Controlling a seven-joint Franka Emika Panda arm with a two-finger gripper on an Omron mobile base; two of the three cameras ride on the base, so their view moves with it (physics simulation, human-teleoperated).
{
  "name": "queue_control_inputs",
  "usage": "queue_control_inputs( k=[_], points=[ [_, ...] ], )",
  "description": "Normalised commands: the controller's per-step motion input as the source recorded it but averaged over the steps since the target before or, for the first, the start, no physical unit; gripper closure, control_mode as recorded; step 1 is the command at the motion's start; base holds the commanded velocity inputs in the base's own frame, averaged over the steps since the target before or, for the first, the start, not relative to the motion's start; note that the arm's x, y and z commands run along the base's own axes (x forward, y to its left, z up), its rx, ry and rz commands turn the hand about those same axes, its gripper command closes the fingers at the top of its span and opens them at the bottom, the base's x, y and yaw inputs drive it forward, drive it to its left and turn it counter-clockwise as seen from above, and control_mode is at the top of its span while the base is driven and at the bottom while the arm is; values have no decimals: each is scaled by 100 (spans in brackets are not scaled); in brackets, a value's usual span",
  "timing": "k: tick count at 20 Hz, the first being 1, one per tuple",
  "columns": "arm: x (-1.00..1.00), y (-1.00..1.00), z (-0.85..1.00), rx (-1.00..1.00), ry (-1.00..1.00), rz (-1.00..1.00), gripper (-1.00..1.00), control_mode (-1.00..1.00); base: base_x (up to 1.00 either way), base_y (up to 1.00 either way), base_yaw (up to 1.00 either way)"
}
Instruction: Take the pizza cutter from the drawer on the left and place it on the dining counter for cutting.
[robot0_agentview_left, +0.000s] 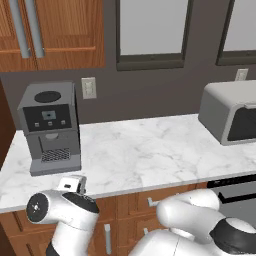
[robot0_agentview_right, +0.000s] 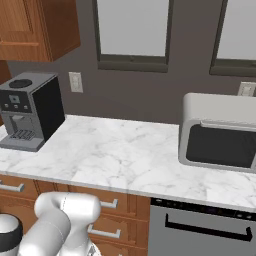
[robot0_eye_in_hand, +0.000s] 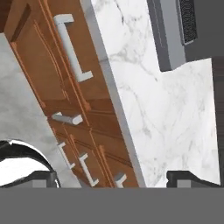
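Jaws spread wide and empty over the closed medium-brown wooden drawer (robot0_eye_in_hand: 65, 57) with silver bar handle at ten o'clock, pizza cutter presumably inside; likely light, rigid, best pinched by its handle.

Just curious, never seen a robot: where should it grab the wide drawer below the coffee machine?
Mid-span on the silver bar handle, coming straight at the drawer front: the bar stands off the wood, leaving room for the open gripper to straddle it.

Dark wall (robot0_agentview_left: 150, 95), two windows (robot0_agentview_left: 152, 30). Marble worktop (robot0_agentview_left: 150, 150): coffee machine (robot0_agentview_left: 49, 127) at left end, microwave (robot0_agentview_left: 232, 112) at right. Wooden cabinets (robot0_agentview_left: 55, 30) above.
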Motion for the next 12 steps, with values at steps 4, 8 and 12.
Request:
queue_control_inputs(
  k=[4,8,12],
  points=[
    [-2,16,-26,-11,-9,20,-100,-100,0,0,0],
    [0,11,-21,-10,-10,19,-100,-100,0,0,0],
    [0,10,-18,-9,-9,13,-100,-100,0,0,0]
  ],
)
